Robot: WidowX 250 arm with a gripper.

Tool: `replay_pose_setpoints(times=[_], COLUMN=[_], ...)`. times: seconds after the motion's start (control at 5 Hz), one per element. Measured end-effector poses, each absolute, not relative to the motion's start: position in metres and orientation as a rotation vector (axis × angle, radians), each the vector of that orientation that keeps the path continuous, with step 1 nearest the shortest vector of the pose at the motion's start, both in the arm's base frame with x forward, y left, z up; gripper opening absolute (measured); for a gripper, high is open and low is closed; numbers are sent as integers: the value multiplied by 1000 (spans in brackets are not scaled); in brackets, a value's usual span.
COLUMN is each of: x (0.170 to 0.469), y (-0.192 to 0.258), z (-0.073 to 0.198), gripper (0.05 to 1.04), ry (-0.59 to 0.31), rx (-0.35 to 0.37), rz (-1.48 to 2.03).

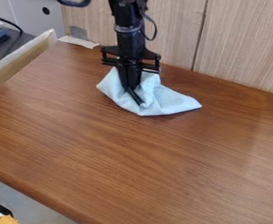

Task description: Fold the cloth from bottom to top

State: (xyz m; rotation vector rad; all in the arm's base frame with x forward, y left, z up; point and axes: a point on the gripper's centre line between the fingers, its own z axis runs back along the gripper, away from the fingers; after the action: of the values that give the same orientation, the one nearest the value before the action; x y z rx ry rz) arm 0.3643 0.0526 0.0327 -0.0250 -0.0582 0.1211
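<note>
The black gripper (138,98) is hanging from the top edge of the frame, upper centre, and is pointing down into the pale blue cloth (169,103). Whether it is grasping the fabric or merely pressing into it, the inspector is unable to tell, as bunched folds are crowding around its lower end. The cloth is lying on the brown wooden table (133,162) in the upper middle of the frame, near the wood-grain panels (238,39); one corner is pointing right, and its left part is rising in creases beside the gripper. The near-vertical pose is presumably serving to bring the gripper onto the fabric without dragging the tabletop. In this inspector's judgement, the folding is appearing incomplete: the layers are sitting rumpled rather than flat. The next move is likely calling for a secure hold on the lower edge, since a loose one is risking slippage or further bunching.
</note>
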Motion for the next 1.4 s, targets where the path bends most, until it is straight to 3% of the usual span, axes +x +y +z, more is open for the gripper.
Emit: replay_pose_setpoints(times=[0.6, 1.0, 1.4], x=[370, 363, 354], y=[53, 57, 65], z=[20, 21, 30], gripper=[87, 463, 957], ry=[-67, -43, -58], rx=[41, 65, 67], rz=[63, 83, 109])
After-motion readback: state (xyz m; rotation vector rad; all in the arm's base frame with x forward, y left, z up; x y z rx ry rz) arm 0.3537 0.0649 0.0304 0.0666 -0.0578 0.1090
